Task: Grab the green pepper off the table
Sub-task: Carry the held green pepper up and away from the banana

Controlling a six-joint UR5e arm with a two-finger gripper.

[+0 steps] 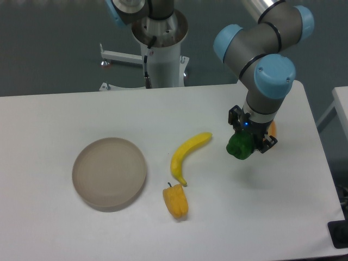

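The tool (pixel 243 142) is clenched around the green pepper (pixel 240 147), which seems to hang well clear of the white worktop (pixel 54 119), right of the banana (pixel 186 155). An orange piece (pixel 273 129) peeks out behind the arm. A yellow pepper (pixel 175 201) and a round plate (pixel 109 173) lie farther left.

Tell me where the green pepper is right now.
The green pepper is held in the pincer on the table's right side, right of the banana, with the orange piece mostly hidden behind the arm.
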